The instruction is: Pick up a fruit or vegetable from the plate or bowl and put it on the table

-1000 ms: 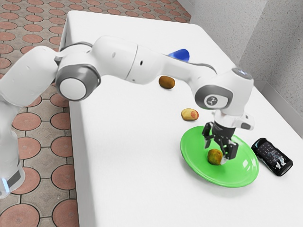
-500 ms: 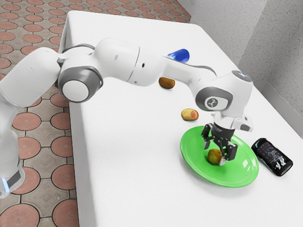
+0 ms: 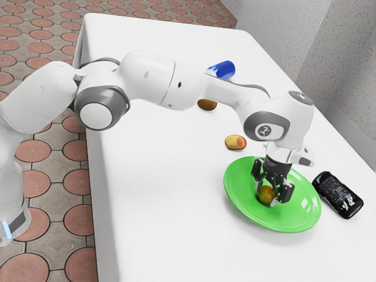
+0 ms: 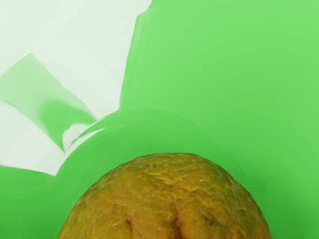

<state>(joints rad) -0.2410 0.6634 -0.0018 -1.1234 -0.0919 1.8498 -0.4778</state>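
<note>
Fruit [image 3: 266,195] on the green plate [image 3: 241,200] now has the claw [image 3: 267,197] lower over it.

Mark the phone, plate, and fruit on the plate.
Phone [image 3: 338,195]: exterior view, middle of its upward face.
Plate [image 3: 240,192]: exterior view, bare green surface.
Fruit [image 4: 164,199]: wrist view, middle of its visible skin.

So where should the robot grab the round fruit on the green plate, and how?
I'd squeeze the round fruit around its middle, on two opposite sides, coming straight down from above. It's shaped like a ball, so its middle is widest and should slip less than its curved top. It sits on a shallow green plate, and coming from above should keep clear of the rim.
</note>
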